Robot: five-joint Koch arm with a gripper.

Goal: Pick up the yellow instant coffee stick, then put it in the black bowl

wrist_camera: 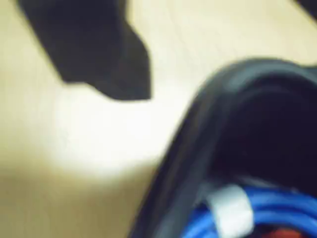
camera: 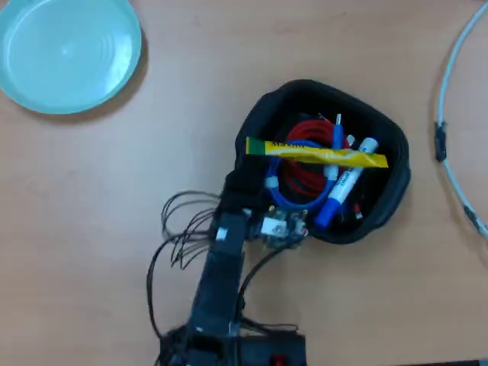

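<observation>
In the overhead view the yellow instant coffee stick (camera: 316,153) lies flat across the black bowl (camera: 305,90), on top of red and blue cables and a blue-and-white marker pen (camera: 343,185). My gripper (camera: 238,184) hovers at the bowl's left rim, just in front of the stick's left end, and holds nothing that I can see. The wrist view is blurred. It shows one black finger (wrist_camera: 99,54) over bare table, the bowl's rim (wrist_camera: 198,129) and a blue cable (wrist_camera: 282,210) inside. The second jaw's tip shows at the top right corner.
A shallow light-blue plate (camera: 69,49) sits at the top left of the overhead view. A white cable (camera: 450,114) runs along the right edge. My arm's loose wires (camera: 179,229) and base (camera: 229,347) fill the bottom centre.
</observation>
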